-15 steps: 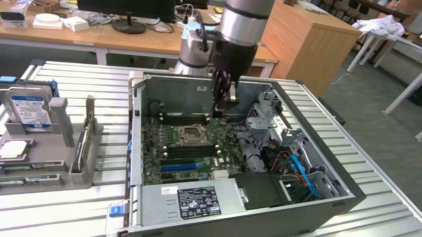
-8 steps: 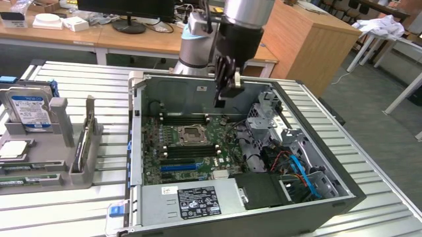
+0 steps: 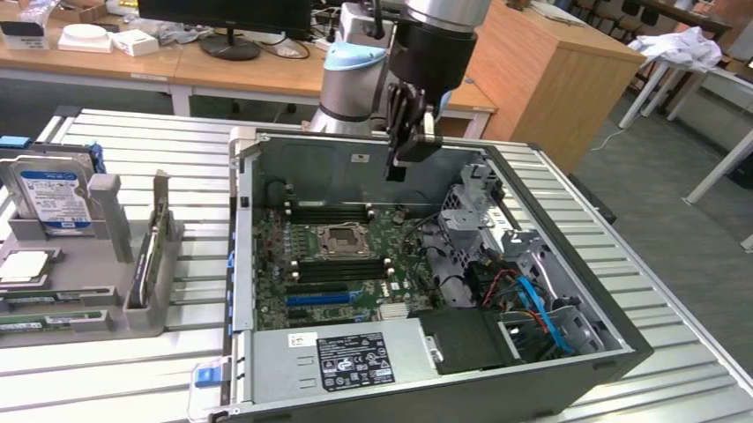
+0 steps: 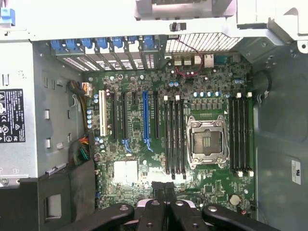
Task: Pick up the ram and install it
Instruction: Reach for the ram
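Over the far end of the open grey metal computer case (image 3: 330, 167), the silver and pale-blue robot arm (image 3: 353, 62) hung with its jaws drawn together on nothing. Picking up therefore was not done. Nor was installing: the empty jaws were well above the green motherboard (image 4: 216, 185), and the long black memory slots (image 4: 175, 137) beside the square silver processor socket (image 4: 207, 142) appeared unfilled, with white clips at their ends.

On the exterior view's left, a grey plastic parts holder (image 3: 106, 291) held a blue-labelled hard drive (image 3: 53, 198) upright, with green memory sticks (image 3: 48, 323) lying at its near end. Case and holder rested on a white slatted metal table (image 3: 118, 379). Beyond it were pale wooden desks (image 3: 235, 66) carrying a black monitor stand (image 3: 229, 46), a wooden cabinet (image 3: 553, 79), grey floor and, far to the exterior view's right, a heaped white cloth (image 3: 682, 44).
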Robot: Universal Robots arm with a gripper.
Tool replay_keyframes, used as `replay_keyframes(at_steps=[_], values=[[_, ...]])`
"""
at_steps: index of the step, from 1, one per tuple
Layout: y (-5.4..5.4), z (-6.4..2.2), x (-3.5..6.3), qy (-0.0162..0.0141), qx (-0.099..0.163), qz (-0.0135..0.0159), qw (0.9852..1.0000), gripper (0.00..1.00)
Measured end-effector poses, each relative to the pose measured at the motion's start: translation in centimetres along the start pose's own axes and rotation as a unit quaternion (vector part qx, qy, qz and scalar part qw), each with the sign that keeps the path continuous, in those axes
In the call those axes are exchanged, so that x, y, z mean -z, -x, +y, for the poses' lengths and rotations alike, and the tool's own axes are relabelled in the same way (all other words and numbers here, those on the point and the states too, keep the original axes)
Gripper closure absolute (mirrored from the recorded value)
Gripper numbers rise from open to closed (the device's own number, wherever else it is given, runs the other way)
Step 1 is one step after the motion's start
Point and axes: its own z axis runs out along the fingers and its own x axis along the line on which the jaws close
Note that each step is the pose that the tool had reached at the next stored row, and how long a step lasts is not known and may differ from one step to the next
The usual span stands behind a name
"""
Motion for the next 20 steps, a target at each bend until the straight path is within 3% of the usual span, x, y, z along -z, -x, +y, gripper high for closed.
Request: replay_keyframes(at_steps=[7,10,13,20], values=[[0.0,-0.03,-0.99,-0.0003,0.0,0.0,1.0,0.9],[0.0,-0.51,-1.09,-0.0004,-0.001,-0.0001,1.0,0.9],[0.1,-1.45,-1.1,-0.0008,-0.001,-0.0004,1.0,0.9],[0.3,-4.53,-1.1,-0.0006,-0.001,-0.003,1.0,0.9]])
